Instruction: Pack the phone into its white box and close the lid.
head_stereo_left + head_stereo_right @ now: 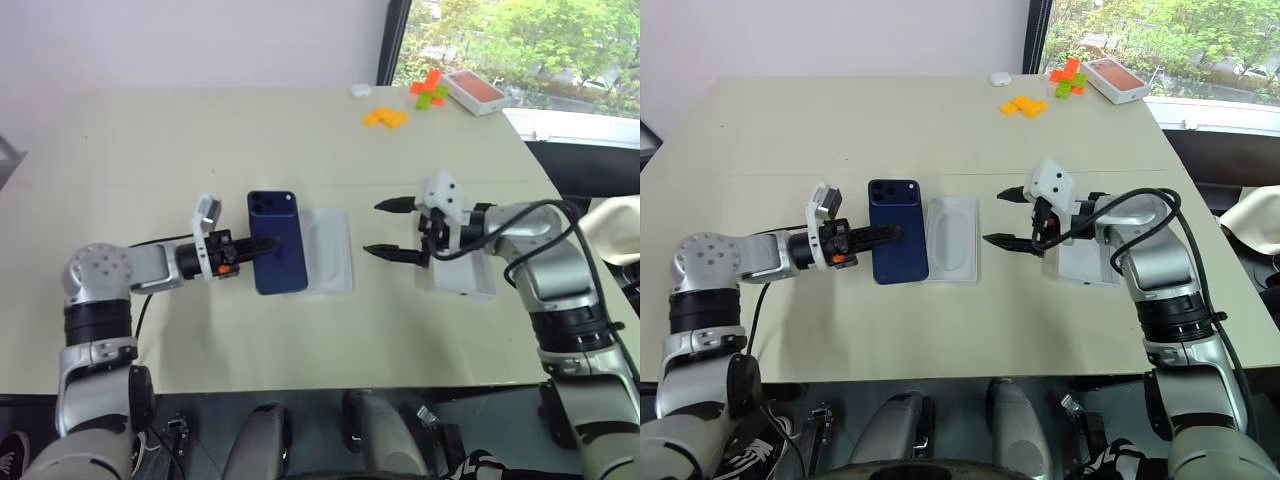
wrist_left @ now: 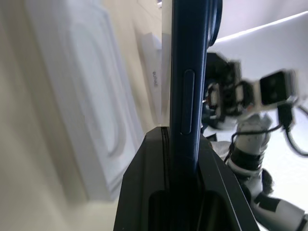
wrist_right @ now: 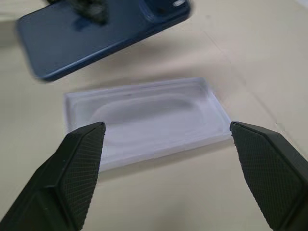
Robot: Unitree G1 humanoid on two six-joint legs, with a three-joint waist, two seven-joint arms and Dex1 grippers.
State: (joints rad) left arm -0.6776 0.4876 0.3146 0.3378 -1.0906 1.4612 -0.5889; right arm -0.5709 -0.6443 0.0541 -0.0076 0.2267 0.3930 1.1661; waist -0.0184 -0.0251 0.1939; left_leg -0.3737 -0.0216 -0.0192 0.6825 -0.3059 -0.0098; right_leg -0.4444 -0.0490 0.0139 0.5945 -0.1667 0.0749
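We find no legible text, label, brand, number or sign in any view. A small dark marking shows on the side wall of the lid (image 2: pixel 155 79) in the left wrist view, but it is too blurred for us to read. The back of the phone (image 1: pixel 276 243), the white box (image 1: pixel 330 250) and the orange-topped box (image 1: pixel 474 91) carry no characters we can make out.

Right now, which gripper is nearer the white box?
Right. The left gripper, shut on the phone, holds it raised beside the white box; the open right gripper hangs nearer on the opposite side.
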